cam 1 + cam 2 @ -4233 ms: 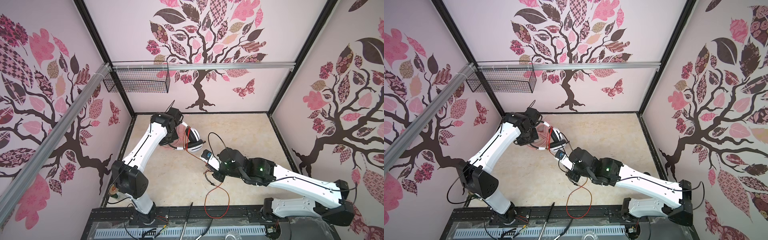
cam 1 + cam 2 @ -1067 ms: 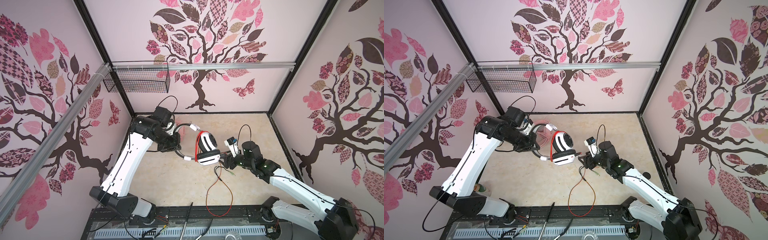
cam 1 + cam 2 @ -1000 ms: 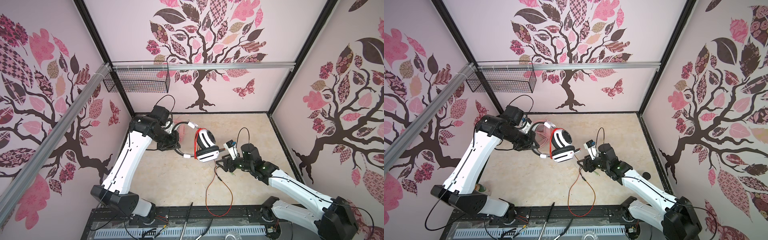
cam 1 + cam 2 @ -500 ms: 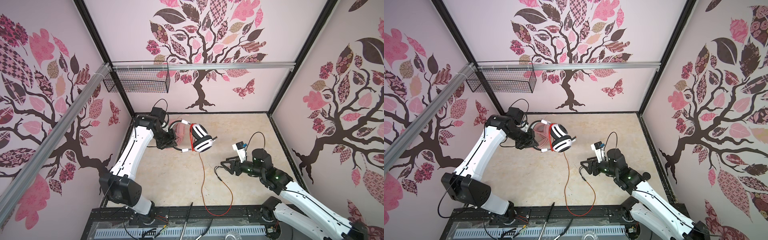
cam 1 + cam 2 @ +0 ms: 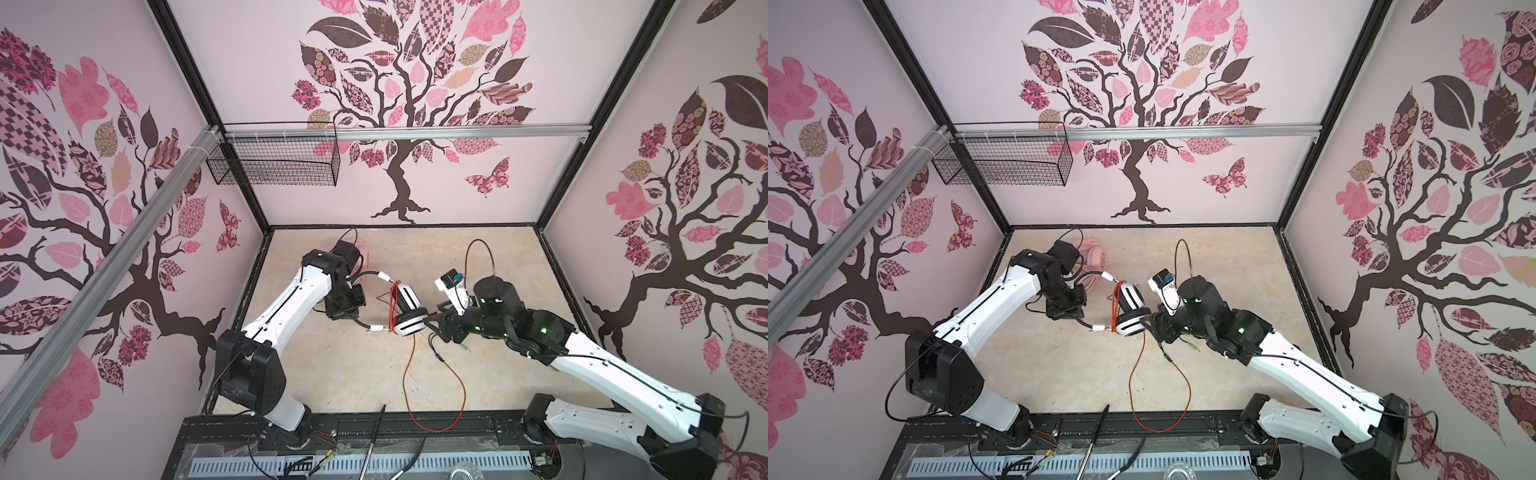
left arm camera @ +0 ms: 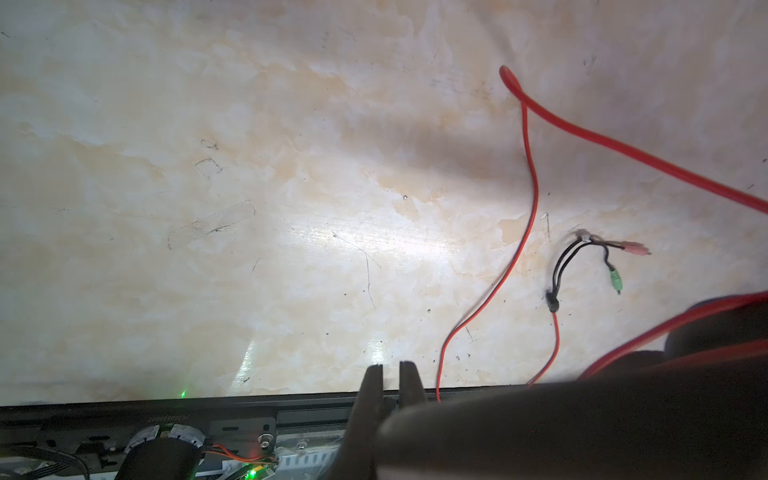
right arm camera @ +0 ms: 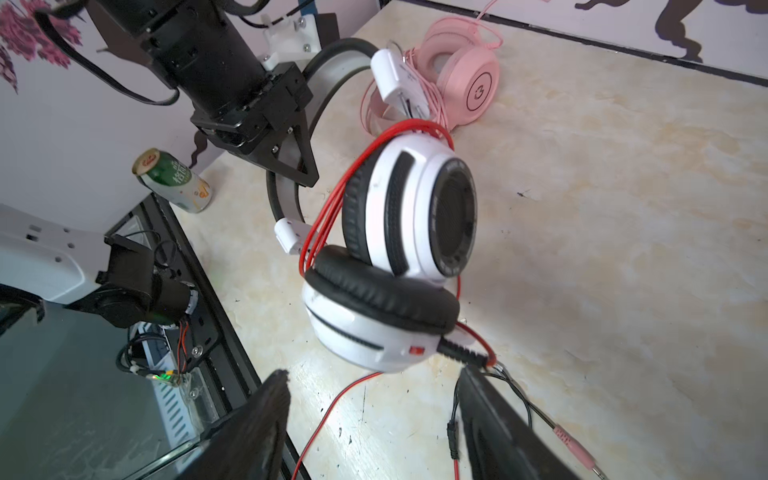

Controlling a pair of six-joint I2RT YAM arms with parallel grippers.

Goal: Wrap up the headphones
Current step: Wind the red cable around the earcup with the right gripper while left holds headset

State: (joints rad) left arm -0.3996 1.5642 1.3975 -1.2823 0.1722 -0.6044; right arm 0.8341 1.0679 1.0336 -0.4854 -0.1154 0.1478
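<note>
The white-and-black headphones [image 5: 409,309] [image 5: 1129,313] [image 7: 407,208] hang above the table with the ear cups stacked. My left gripper [image 5: 345,303] [image 5: 1065,309] [image 6: 390,368] is shut on their black headband [image 7: 286,195]. Their orange-red cord [image 5: 415,374] [image 5: 1138,374] [image 6: 528,187] loops round the cups, then trails over the table to the front rail and back. My right gripper [image 5: 436,322] [image 5: 1152,322] [image 7: 374,382] stands part open just to the right of the lower cup, with nothing between its fingers. The pink headphones [image 7: 469,79] [image 5: 1094,253] lie at the back left, partly behind the left arm.
The cord's black leads end in a pink plug [image 6: 636,248] [image 7: 577,451] and a green plug [image 6: 616,282] on the table by the right gripper. A green drinks can [image 7: 172,180] lies by the left wall. A wire basket [image 5: 274,160] hangs on the back wall.
My left gripper has carried the headphones forward and to the right. My right gripper, which had drawn back open, has moved in close to the right side of the lower ear cup.
</note>
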